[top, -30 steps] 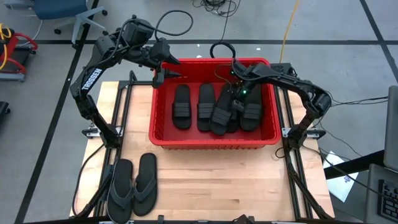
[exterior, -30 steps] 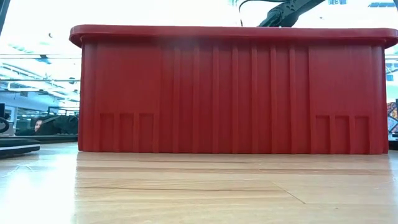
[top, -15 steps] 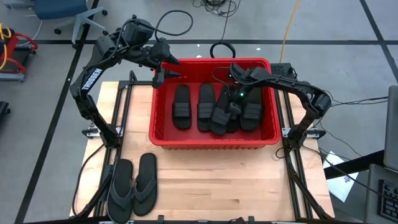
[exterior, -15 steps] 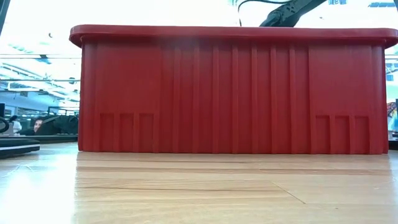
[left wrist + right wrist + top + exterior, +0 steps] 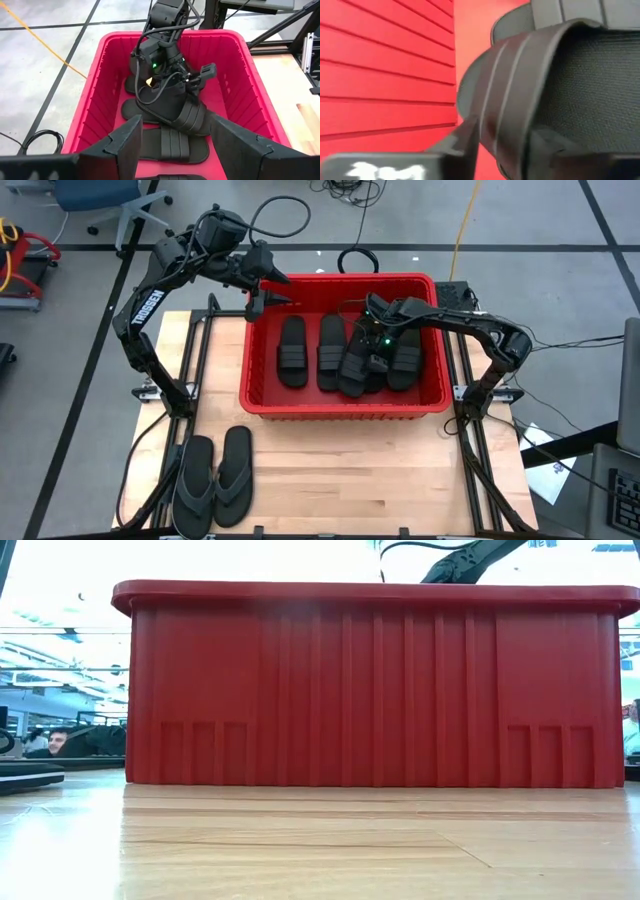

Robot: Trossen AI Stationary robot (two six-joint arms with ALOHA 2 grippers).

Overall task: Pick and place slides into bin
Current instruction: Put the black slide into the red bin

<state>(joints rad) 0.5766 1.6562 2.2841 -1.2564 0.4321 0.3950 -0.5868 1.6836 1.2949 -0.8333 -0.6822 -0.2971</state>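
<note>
In bin, right gripper on slide strap.

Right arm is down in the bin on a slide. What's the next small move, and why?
Probably grip and straighten the slide with the right gripper. It sits low in the bin on a tilted slide that already leans across its neighbours, so this one needs laying flat. Two flip-flops wait on the table; the left gripper hovers open at the bin's far corner.
</note>
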